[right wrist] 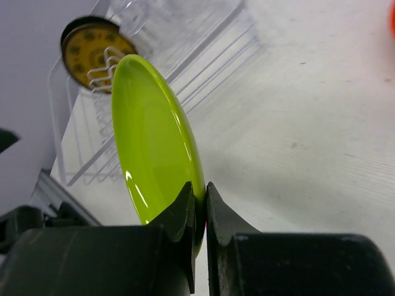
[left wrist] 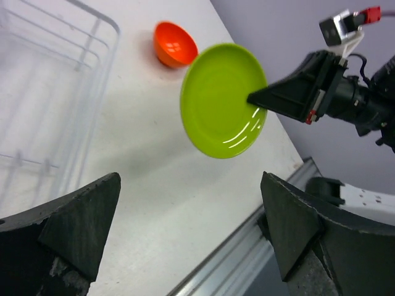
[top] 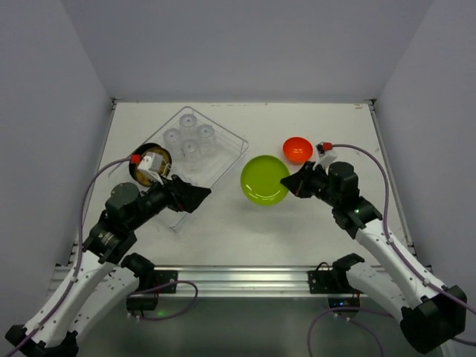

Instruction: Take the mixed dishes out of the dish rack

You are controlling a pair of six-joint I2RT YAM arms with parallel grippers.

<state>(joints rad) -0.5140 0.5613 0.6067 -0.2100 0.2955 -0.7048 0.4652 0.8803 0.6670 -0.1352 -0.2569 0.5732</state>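
Observation:
My right gripper is shut on the rim of the round plate, yellow-green face up, just right of the dish rack. The right wrist view shows the plate tilted, pinched between my fingers. Several clear tumblers stand in the rack's far part. The orange bowl sits on the table beyond the plate. My left gripper is open and empty over the rack's near corner; its wrist view shows the plate, bowl and rack.
A round dark-rimmed yellow disc stands among wire tines at the rack's left end, also in the right wrist view. A metal rail runs along the table's near edge. Grey walls close the sides and back.

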